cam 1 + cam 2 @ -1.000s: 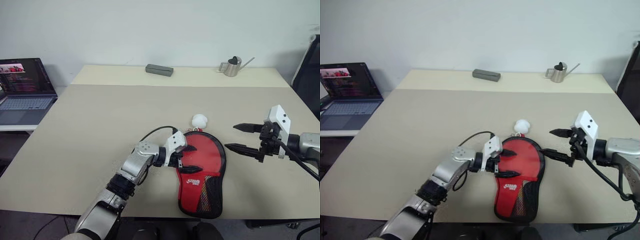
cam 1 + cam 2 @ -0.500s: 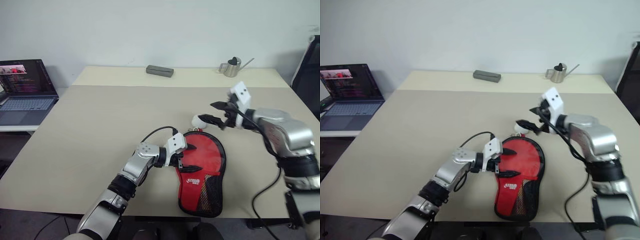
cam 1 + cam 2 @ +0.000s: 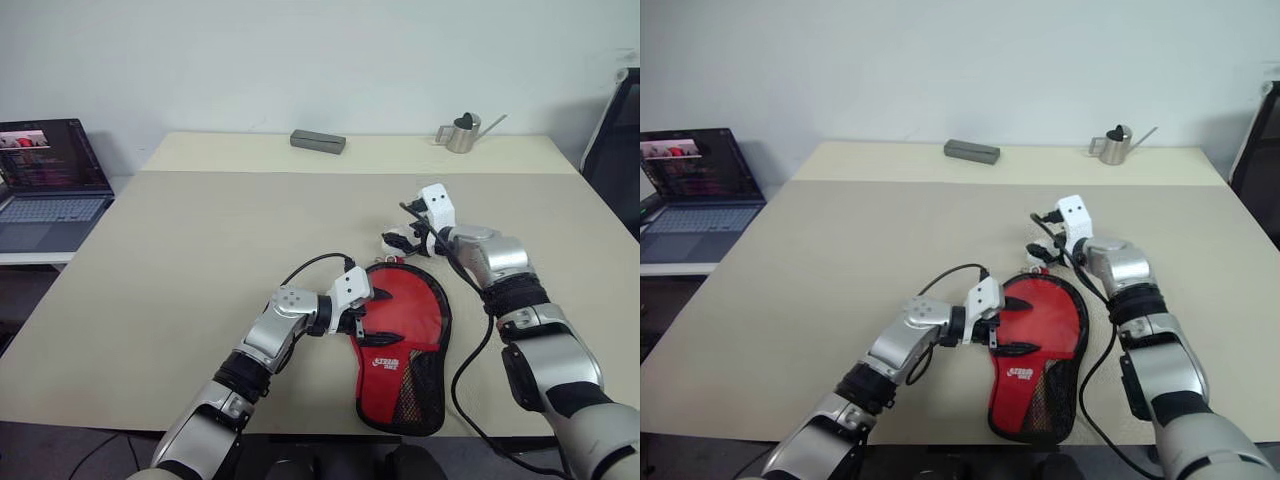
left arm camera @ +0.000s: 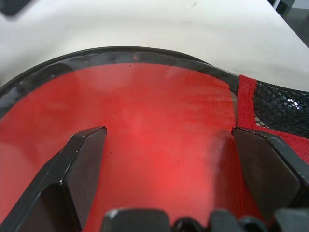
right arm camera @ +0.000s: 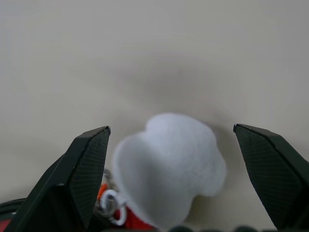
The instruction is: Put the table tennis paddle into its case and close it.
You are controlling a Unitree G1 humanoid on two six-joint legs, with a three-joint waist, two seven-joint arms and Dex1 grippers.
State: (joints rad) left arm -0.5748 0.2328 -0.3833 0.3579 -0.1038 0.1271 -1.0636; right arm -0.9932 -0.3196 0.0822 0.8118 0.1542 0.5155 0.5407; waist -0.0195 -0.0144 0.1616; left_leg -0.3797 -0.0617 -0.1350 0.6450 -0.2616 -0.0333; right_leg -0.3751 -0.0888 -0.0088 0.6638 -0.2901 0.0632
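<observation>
Here the case [image 3: 403, 345] lies flat near the front edge of the table [image 3: 180, 260], red panel up, its mesh pocket toward the robot. The left gripper [image 3: 372, 318] rests over the case's left edge, fingers spread. The left wrist view adds the close detail: both fingers [image 4: 82, 162] lie apart on the red face, bordered by the black rim and the mesh [image 4: 280, 108]. The right gripper [image 3: 400, 240] hovers at the far end of the case, jaws wide, flanking a white pompom [image 3: 398, 241]. The right wrist view reveals a small white ring [image 5: 110, 200] linking the pompom [image 5: 169, 166] to the case. The head views alone show the grey box [image 3: 318, 141], watering can [image 3: 462, 133] and laptop [image 3: 50, 180]. The paddle cannot be made out separately.
</observation>
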